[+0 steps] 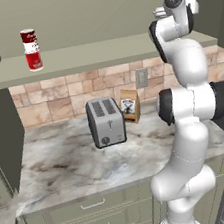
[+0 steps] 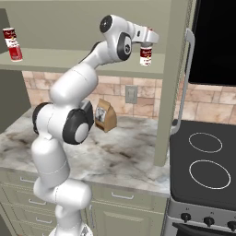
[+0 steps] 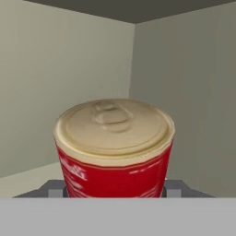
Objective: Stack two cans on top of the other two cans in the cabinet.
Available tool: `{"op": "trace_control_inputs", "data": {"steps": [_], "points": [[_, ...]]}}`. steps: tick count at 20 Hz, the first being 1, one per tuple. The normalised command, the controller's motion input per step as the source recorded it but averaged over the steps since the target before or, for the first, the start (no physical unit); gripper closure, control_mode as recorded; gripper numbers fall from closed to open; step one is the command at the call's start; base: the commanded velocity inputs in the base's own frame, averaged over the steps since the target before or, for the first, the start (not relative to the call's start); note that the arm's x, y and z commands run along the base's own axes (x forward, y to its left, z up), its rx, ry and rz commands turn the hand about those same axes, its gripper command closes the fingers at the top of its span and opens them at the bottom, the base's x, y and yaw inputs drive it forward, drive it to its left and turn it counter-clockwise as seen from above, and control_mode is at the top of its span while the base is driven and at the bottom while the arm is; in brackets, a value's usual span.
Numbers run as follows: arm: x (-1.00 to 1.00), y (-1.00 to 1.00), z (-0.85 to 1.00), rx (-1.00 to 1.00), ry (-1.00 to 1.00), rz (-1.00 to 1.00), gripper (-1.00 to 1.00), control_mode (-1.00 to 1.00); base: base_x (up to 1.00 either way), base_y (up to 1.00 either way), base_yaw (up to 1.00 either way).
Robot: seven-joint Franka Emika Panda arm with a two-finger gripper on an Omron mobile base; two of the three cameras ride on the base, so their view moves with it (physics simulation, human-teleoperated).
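Observation:
On the left of the cabinet shelf (image 1: 92, 61) two cans stand stacked: a dark-red-and-white can (image 1: 29, 37) on an almost all-red can (image 1: 34, 60). The same stack (image 2: 12, 44) shows far left in the right base view. At the shelf's right end my gripper (image 2: 146, 45) is shut from the side on a red can (image 2: 146, 56), at or just over the top of a red-and-white soup can on the shelf board (image 2: 92, 64). In the hand view the held can (image 3: 115, 152) shows its pale lid, with the finger tips (image 3: 54, 190) at its sides.
The cabinet's side panel (image 2: 177, 69) stands just right of the held can, with a black appliance (image 2: 214, 41) beyond it. On the marble counter (image 1: 66, 166) below are a toaster (image 1: 105, 121) and a brown bag (image 2: 106, 115). A stove (image 2: 207, 161) lies at the right.

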Motion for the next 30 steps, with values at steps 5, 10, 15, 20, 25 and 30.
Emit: {"op": "trace_control_inputs", "data": {"steps": [5, 10, 15, 20, 25, 30], "points": [[0.17, -0.05, 0.00, 0.00, 0.00, 0.03, 1.00, -1.00, 0.00, 0.00, 0.00], [0.13, -0.07, -0.01, 0.00, 0.00, 0.03, 1.00, -1.00, 0.00, 0.00, 0.00], [0.10, -0.08, -0.02, 0.00, 0.00, 0.02, 1.00, -1.00, 0.00, 0.00, 0.00], [0.07, -0.06, -0.02, 0.01, 0.00, 0.02, 1.00, -1.00, 0.00, 0.00, 0.00], [-0.01, -0.04, -0.08, 0.04, 0.01, 0.00, 1.00, -1.00, 0.00, 0.00, 0.00], [-0.05, -0.02, -0.08, 0.04, 0.00, 0.00, 1.00, -1.00, 0.00, 0.00, 0.00]]}}
